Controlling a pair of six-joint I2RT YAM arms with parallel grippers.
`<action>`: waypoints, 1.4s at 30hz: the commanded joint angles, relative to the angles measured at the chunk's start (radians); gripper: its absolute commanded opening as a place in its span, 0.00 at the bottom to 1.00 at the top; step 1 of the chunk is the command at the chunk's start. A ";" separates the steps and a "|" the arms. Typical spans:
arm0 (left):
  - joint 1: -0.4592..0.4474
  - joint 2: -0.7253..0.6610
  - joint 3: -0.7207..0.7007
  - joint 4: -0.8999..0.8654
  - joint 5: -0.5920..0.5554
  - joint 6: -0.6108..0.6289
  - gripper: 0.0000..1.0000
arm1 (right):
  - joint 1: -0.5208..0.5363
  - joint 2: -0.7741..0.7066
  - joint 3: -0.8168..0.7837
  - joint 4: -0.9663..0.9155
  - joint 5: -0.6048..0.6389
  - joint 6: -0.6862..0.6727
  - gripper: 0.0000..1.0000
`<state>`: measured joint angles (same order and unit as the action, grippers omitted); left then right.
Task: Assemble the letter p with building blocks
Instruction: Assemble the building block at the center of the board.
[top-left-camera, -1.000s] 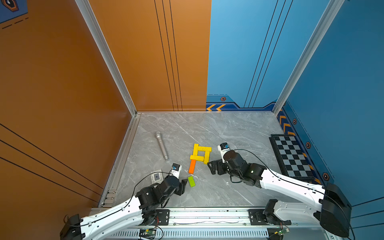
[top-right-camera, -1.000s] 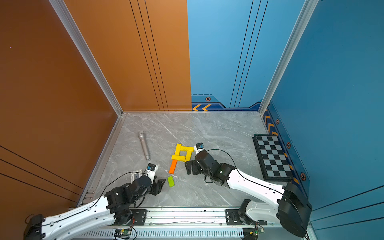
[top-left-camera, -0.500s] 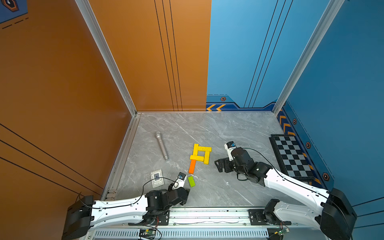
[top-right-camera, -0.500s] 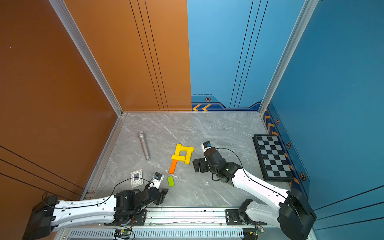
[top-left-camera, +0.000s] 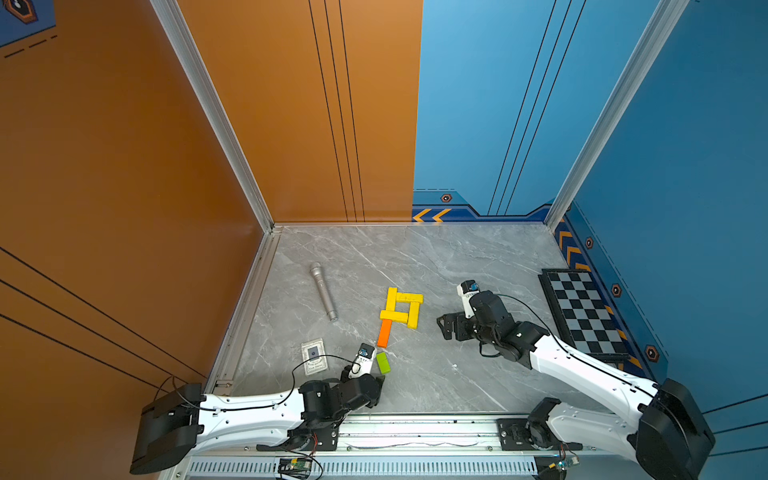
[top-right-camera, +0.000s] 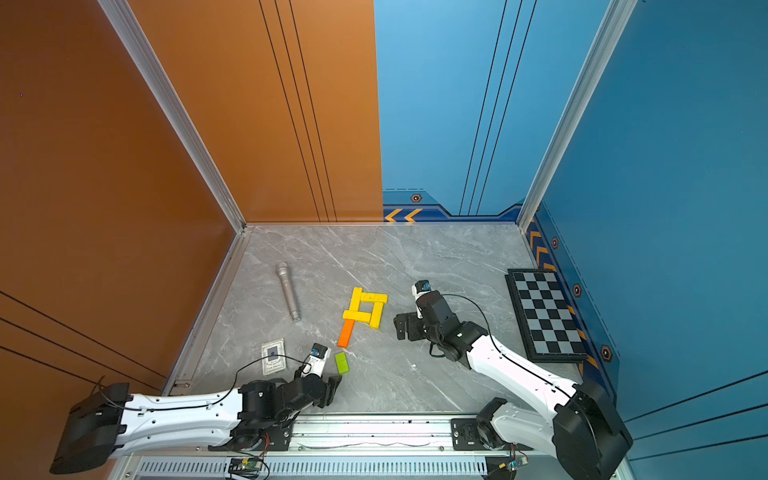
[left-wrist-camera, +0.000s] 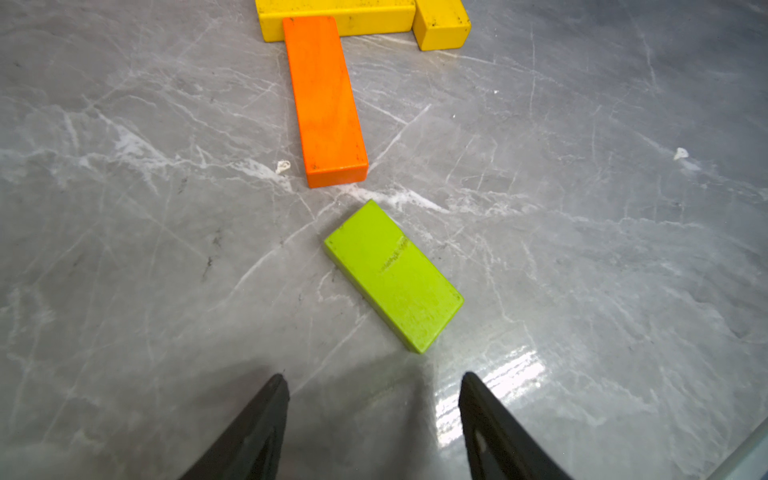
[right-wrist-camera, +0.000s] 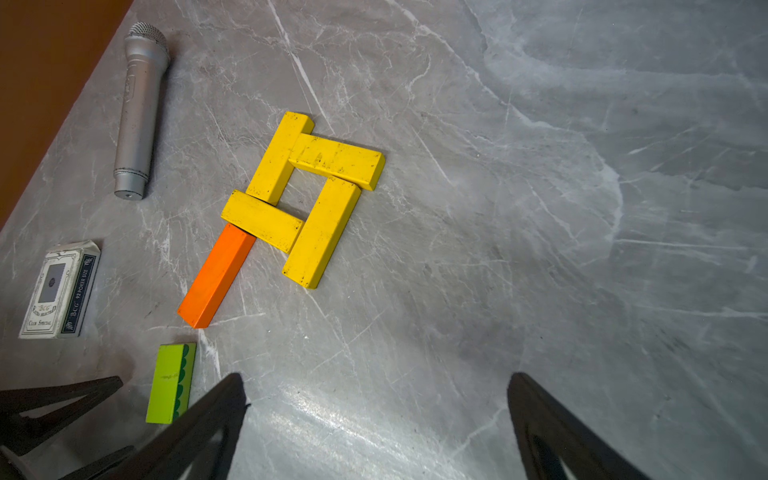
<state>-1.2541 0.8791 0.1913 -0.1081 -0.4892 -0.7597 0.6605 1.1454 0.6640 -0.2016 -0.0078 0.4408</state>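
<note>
From where I stand the letter p is nearly there: the four yellow bars (right-wrist-camera: 322, 232) lie flat on the grey floor as a rough square loop, and the orange bar (right-wrist-camera: 216, 276) runs off its lower corner as the stem, its end touching the loop's bottom bar. The green block (left-wrist-camera: 392, 274) is the odd one out. It lies flat just past the free end of the orange bar, apart from it and skewed, not in line with the stem.

The left gripper (left-wrist-camera: 372, 375) sits low just behind the green block with its jaws parted and nothing between them. The right gripper (right-wrist-camera: 375, 376) hovers near the loop's far side, spread wide and empty.

I think the trouble comes from that skew. If the jaws close on the block as it lies, they may catch its corners and twist it further. If it gets nudged forward instead, it can ram the orange bar, and since these bars only rest against each other, the whole loop could slide out of square. The right gripper could also brush the nearest yellow bar
</note>
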 joint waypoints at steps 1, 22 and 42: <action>-0.007 0.000 -0.009 0.008 -0.029 -0.027 0.67 | -0.008 -0.001 -0.019 -0.016 -0.017 -0.024 1.00; -0.006 0.123 0.015 0.026 -0.043 -0.067 0.66 | -0.032 0.012 -0.026 -0.011 -0.028 -0.027 1.00; 0.004 0.007 -0.009 -0.043 -0.030 -0.066 0.66 | -0.047 0.010 -0.044 -0.004 -0.032 -0.028 1.00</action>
<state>-1.2549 0.8631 0.1768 -0.1764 -0.5362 -0.8536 0.6205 1.1500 0.6346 -0.2012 -0.0311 0.4324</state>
